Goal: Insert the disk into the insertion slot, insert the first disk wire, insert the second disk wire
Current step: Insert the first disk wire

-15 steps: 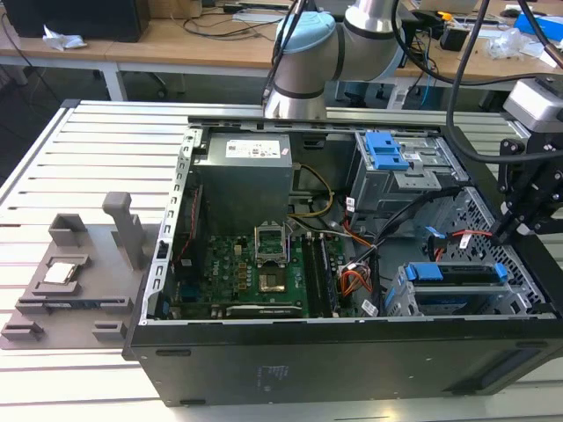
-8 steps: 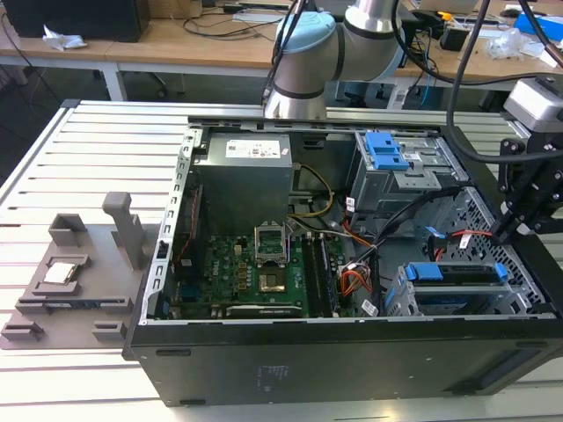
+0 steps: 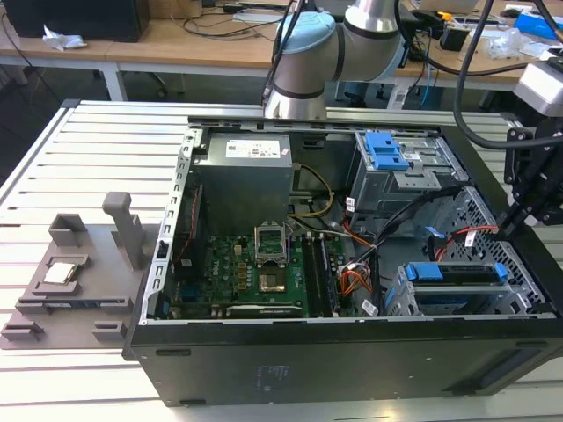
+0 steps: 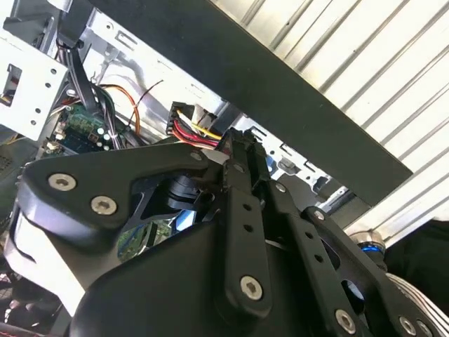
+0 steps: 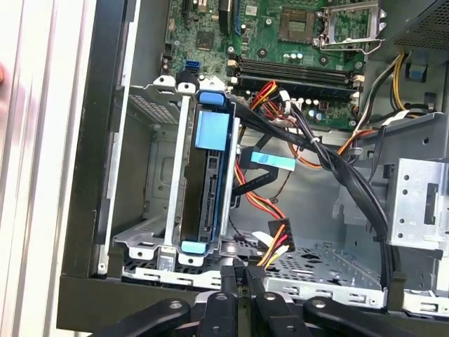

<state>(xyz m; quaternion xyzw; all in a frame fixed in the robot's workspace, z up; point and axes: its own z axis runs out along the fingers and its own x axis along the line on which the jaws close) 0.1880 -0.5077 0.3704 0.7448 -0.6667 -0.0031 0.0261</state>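
The disk [image 3: 453, 274], in its blue caddy, sits inside the insertion slot [image 3: 400, 303], a silver perforated cage at the case's front corner on the exterior view's right. In the first wrist view the disk [image 5: 210, 189] stands on edge within the cage [image 5: 151, 175]. My gripper [image 3: 508, 227] hangs over the case's edge just beyond the cage. Its fingers [image 5: 229, 281] are nearly closed, and a disk wire with red, yellow and black strands and a black plug [image 5: 278, 235] runs into their tips. The second wrist view has the same plug [image 4: 186, 116] beside the gripper [image 4: 235, 144].
A taller grey cage with a blue latch [image 3: 387, 149] stands behind the slot. Black cable bundles [image 5: 337, 168] cross the bay, and a wire with a blue tab [image 5: 273, 160] hangs near the disk. The motherboard [image 3: 264, 272] and power supply [image 3: 246, 171] lie further in. A grey fixture [image 3: 70, 281] rests outside the case.
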